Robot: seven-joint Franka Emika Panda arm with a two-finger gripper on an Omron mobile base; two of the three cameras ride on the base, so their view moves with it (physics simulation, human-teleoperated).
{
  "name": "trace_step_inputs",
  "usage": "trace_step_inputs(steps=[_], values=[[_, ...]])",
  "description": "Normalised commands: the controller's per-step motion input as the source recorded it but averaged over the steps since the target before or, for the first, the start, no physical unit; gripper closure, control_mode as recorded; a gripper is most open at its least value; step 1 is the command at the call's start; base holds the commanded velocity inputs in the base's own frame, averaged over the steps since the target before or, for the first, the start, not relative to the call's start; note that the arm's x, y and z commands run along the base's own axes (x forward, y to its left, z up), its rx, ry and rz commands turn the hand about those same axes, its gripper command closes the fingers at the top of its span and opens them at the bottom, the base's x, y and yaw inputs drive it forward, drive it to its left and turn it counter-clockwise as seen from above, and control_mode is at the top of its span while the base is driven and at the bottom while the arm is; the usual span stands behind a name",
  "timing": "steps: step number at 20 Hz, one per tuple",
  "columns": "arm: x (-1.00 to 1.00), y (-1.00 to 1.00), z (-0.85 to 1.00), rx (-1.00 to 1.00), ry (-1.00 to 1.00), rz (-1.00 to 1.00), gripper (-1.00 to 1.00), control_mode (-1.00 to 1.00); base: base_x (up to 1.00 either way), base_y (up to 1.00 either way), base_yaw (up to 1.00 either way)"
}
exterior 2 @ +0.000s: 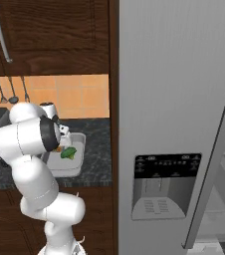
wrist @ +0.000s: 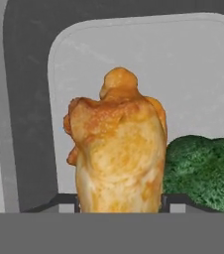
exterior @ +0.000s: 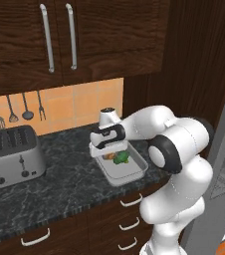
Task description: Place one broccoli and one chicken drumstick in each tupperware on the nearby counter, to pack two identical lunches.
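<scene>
A golden chicken drumstick [wrist: 119, 154] stands between my two finger tips, and my gripper [wrist: 120, 202] is shut on it. It hangs just over the floor of a pale grey tupperware [wrist: 183, 74]. A green broccoli [wrist: 203, 168] lies in that tupperware, right beside the drumstick. From the left base view the gripper [exterior: 109, 149] reaches down into the tupperware [exterior: 134, 174] on the counter [exterior: 59, 189], with the broccoli [exterior: 122, 158] and the drumstick [exterior: 109, 156] under the hand. The right base view shows the broccoli [exterior 2: 68, 153] in the tupperware [exterior 2: 69, 169].
A silver toaster [exterior: 10, 154] stands on the counter at the left, under hanging utensils [exterior: 15, 112]. Dark wall cabinets [exterior: 59, 40] hang above. The tall grey fridge [exterior 2: 174, 99] rises right of the counter, its door [exterior 2: 214, 164] swung open.
</scene>
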Motion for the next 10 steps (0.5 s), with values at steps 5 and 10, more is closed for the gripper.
trace_step_inputs(steps=[5,10], values=[[0.32,-0.08,0.00,0.00,0.00,0.15,1.00,-1.00,0.00,0.00,0.00],[0.00,0.00,0.00,0.00,0.00,0.00,-1.00,-1.00,0.00,0.00,0.00]])
